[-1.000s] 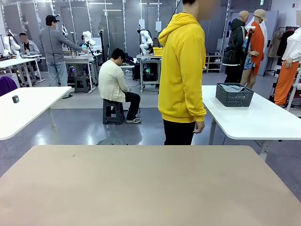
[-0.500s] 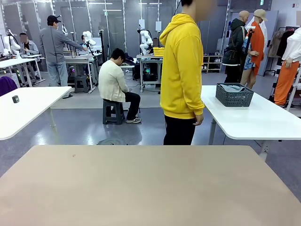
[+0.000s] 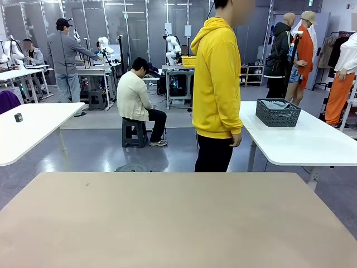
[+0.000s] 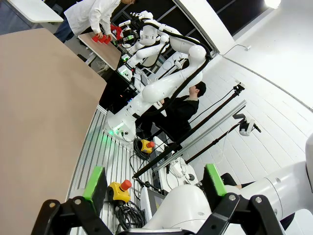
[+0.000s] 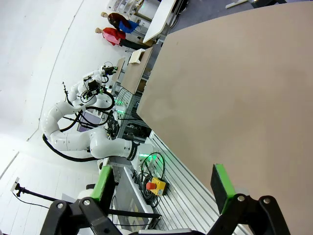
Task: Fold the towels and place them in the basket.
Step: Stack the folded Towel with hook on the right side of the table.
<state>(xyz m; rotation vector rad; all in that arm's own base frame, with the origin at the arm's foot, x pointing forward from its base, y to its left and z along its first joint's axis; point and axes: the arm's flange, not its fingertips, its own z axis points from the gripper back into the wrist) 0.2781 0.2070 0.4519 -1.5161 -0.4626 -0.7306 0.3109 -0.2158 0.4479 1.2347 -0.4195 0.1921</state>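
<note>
**Q:** Towels and basket, where are they, starting closest to the camera?

**A:** Nearest, in the front view, is the beige worktop (image 3: 178,218), its near edge running off the bottom of the picture. Past its far edge a person in a yellow hoodie (image 3: 216,78) stands side-on, one hand (image 3: 236,140) hanging by the hip. To that person's right, further back, is a white table (image 3: 312,145). The dark grey lattice basket (image 3: 278,113) sits near that table's far edge, with a pale grey-blue towel (image 3: 275,104) lying inside it, just visible above the rim.

**Q:** And the grippers?

**A:** The left gripper (image 4: 154,183) shows in its own wrist view with its two green-padded fingers (image 4: 94,182) standing wide apart and nothing between them. It hangs off the worktop's edge, over grey aluminium rails and a yellow box with a red button (image 4: 120,190). The right gripper (image 5: 164,186) is likewise spread wide and empty in its wrist view, beside the worktop's edge, above a second red button (image 5: 157,185).

**Q:** Anything beyond?

**A:** Other people sit and stand at tables farther back in the room.
</note>
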